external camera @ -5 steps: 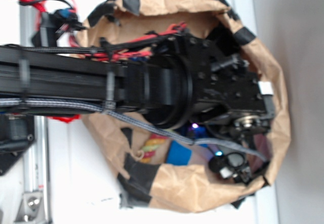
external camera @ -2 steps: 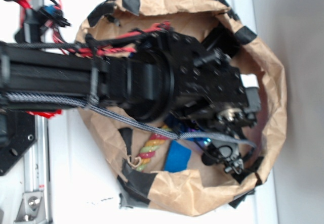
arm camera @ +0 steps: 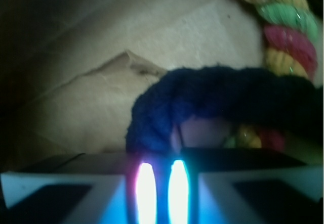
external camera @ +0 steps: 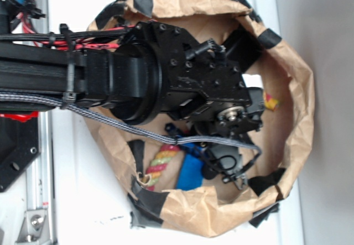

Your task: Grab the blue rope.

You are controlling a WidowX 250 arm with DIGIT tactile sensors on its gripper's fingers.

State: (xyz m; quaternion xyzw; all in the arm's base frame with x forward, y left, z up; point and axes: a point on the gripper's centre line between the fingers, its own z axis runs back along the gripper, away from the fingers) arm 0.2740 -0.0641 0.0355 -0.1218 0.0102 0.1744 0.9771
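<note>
In our wrist view the claw (arm camera: 161, 193) looks pressed together on the blue rope (arm camera: 223, 100), which arches up from between the fingers, two glowing strips showing there. Behind it runs the striped rope (arm camera: 283, 37). From outside, we see our arm inside the paper bag (external camera: 221, 217) on the desk (external camera: 326, 90).
</note>
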